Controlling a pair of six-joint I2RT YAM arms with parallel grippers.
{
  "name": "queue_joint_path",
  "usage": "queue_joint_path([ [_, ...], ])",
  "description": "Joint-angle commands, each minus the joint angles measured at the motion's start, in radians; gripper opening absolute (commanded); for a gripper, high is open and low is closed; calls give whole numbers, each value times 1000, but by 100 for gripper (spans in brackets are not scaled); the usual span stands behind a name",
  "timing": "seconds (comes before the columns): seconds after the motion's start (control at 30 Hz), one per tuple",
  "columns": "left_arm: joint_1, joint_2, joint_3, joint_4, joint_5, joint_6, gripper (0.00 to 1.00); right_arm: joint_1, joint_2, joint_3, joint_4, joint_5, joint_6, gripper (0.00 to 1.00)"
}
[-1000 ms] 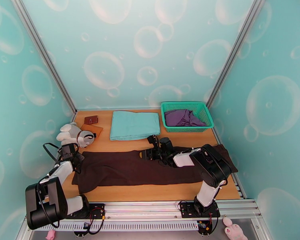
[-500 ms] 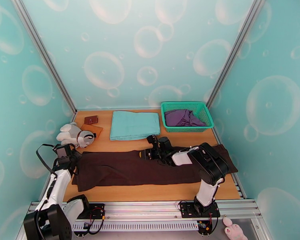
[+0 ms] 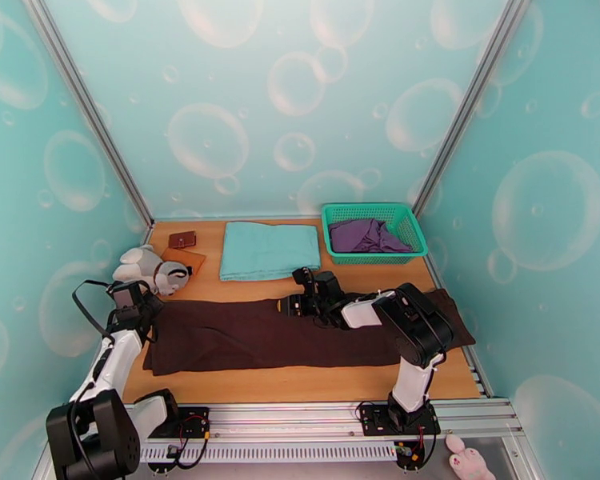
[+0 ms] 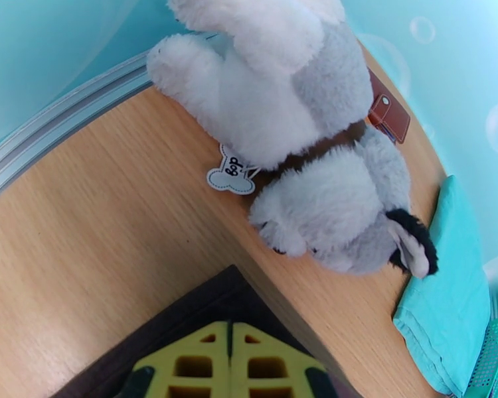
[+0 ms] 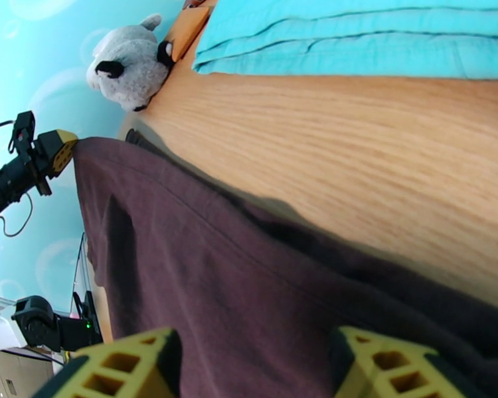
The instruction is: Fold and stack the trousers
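Trousers [image 3: 284, 339] lie lengthwise, left to right, across the near half of the surface [image 3: 300, 386]; my left claw [image 3: 144, 314] is pinched tight on their far left corner; my right claw [image 3: 290, 306] hangs half open and empty over their far edge at mid-length, the right-hand arm there; the bone-shaped tag [image 4: 230, 175] on the plush dog [image 4: 282, 94] reads "dog".

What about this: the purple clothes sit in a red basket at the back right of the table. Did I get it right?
Not quite. The basket is green, not red, as the top external view shows. The purple clothes do sit in it, at the back right of the table.
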Motion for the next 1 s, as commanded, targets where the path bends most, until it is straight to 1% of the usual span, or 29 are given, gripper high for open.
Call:
queue_joint_path([
  [0.0, 4, 24, 43, 123, -13, 11, 4, 8, 12, -10, -65, 60, 12, 63],
  [0.03, 2, 27, 48, 121, -33, 7, 12, 9, 4, -14, -63, 62, 11, 63],
  [0.07, -3, 27, 53, 113, -54, 12, 16, 9, -11, -21, -58, 70, 7, 63],
  [0.13, -22, 8, 51, 103, -106, 33, 18, 16, -56, -40, -50, 103, -12, 64],
  [0.17, -37, -16, 45, 93, -140, 39, 22, 22, -85, -50, -50, 130, -31, 64],
  [0.2, -49, -42, 40, 78, -163, 40, 29, 32, -117, -60, -49, 160, -54, 64],
  [0.27, -72, -97, 23, 37, -182, 17, 40, 61, -179, -77, -45, 209, -108, 66],
  [0.3, -83, -123, 11, 7, -181, -3, 41, 84, -214, -83, -43, 229, -142, 67],
  [0.37, -88, -152, -17, -47, -140, -45, 43, 135, -259, -83, -48, 242, -225, 68],
  [0.43, -88, -155, -50, -72, -61, -71, 44, 197, -288, -75, -61, 261, -301, 69],
  [0.53, -86, -109, -97, -78, 81, -119, 48, 296, -310, -68, -52, 228, -415, 69],
  [0.6, -87, -65, -110, -80, 176, -135, 52, 357, -301, -55, -54, 211, -474, 69],
  [0.67, -94, -46, -121, -91, 202, -160, 53, 419, -274, -27, -81, 229, -523, 68],
  [0.77, -100, -68, -145, -103, 147, -205, 55, 520, -212, 30, -127, 333, -583, 67],
  [0.83, -101, -90, -162, -104, 108, -237, 58, 567, -166, 67, -134, 380, -590, 65],
  [0.87, -100, -96, -166, -103, 95, -248, 60, 587, -142, 89, -138, 394, -593, 63],
  [0.97, -96, -80, -168, -89, 73, -256, 70, 646, -71, 152, -155, 475, -605, 48],
])
